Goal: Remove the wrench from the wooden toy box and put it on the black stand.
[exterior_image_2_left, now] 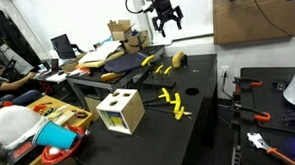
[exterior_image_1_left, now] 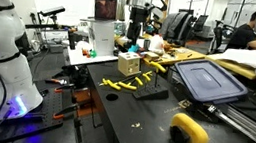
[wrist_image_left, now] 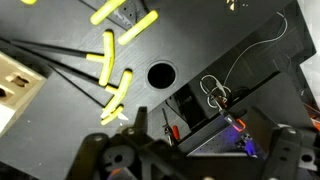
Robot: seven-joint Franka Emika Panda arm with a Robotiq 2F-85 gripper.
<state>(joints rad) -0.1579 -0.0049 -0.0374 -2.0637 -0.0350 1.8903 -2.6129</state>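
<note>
The gripper hung high over the far end of the table, pointing down. Its jaws were spread wide, empty.

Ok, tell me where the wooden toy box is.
In an exterior view the wooden toy box sits on the black table, near its front edge, left of the scattered yellow-handled hex wrenches.

The gripper hangs high; jaws spread, empty.

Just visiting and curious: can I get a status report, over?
Gripper high above the table, jaws open, empty. Wooden toy box not gripped; wrenches visible. Black stand: hex wrenches on it. Yellow-handled hex wrenches lie between box and stand.
</note>
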